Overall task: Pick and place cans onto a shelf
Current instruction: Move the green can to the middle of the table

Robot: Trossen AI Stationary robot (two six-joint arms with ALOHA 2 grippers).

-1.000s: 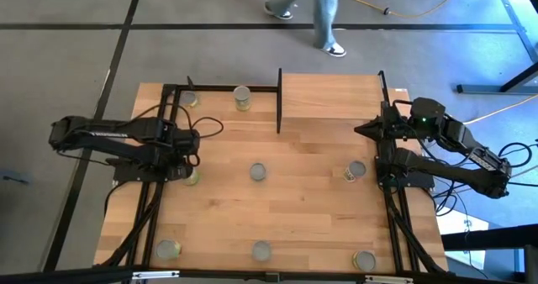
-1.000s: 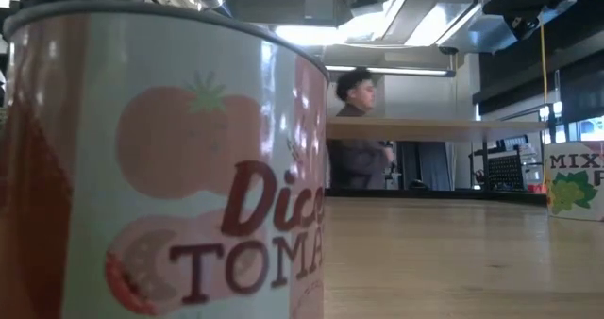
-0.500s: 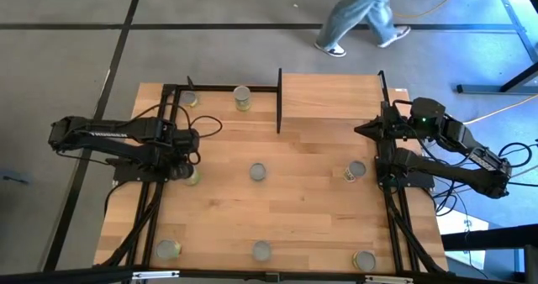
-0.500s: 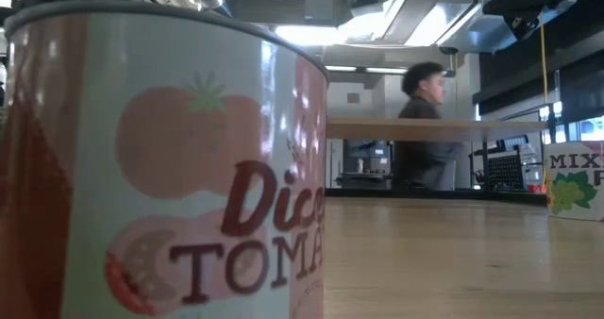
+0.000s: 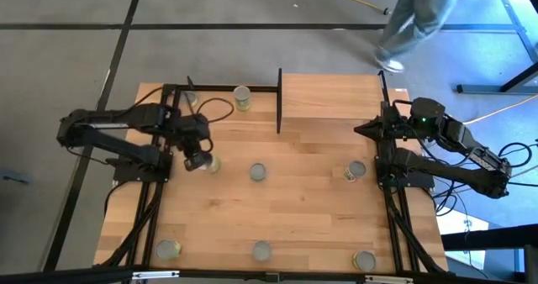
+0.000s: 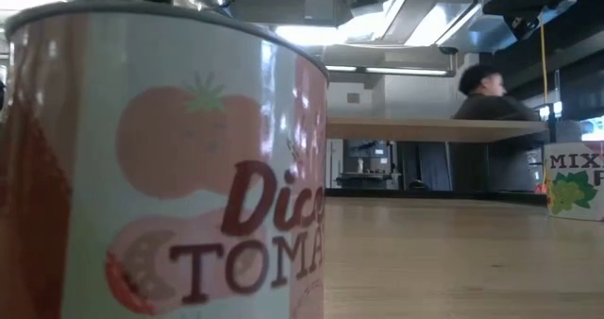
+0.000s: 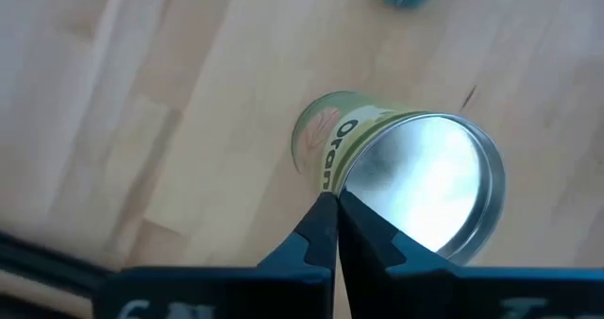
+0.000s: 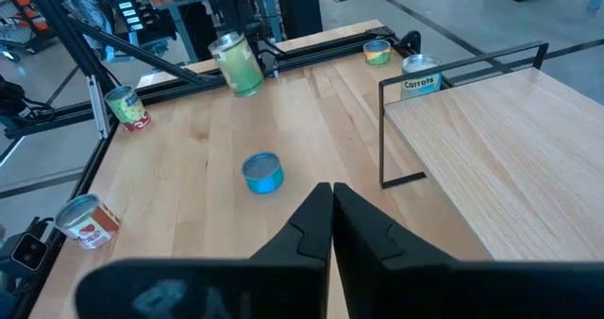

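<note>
1. Since a second ago the left gripper [image 5: 199, 159] has moved toward the table's middle and lifted off the wood; earlier it sat low beside a green-labelled can at the left edge.
2. That green can [image 5: 210, 163] has come along with it. In the right wrist view it hangs tilted in the air [image 8: 237, 62] under the left arm, clear of the tabletop [image 5: 311, 208].
3. The left gripper's fingers [image 7: 316, 234] are pinched together on the rim of this can [image 7: 415, 182], whose open silver top faces the left wrist camera; a second ago the fingers stood wide.
4. The left arm is bent at the elbow, forearm reaching from the table's left edge inward, the wrist pointing down.
5. The right gripper [image 5: 367, 131] has not moved: it waits at the table's right edge, near the shelf [image 5: 329, 97], fingers [image 8: 316, 220] clenched with nothing between them.
6. The shelf board is bare on top, at the far side of the table.
7. The other cans have stayed put: a teal one [image 5: 257, 172] mid-table, one [image 5: 356, 170] near the right arm, two [image 5: 242, 97] at the far edge left of the shelf, three [image 5: 261, 251] along the near edge.
8. A tomato can [image 6: 170, 168] fills the low view's left.
9. The person [image 5: 416, 19] beyond the table has walked on to the right.
</note>
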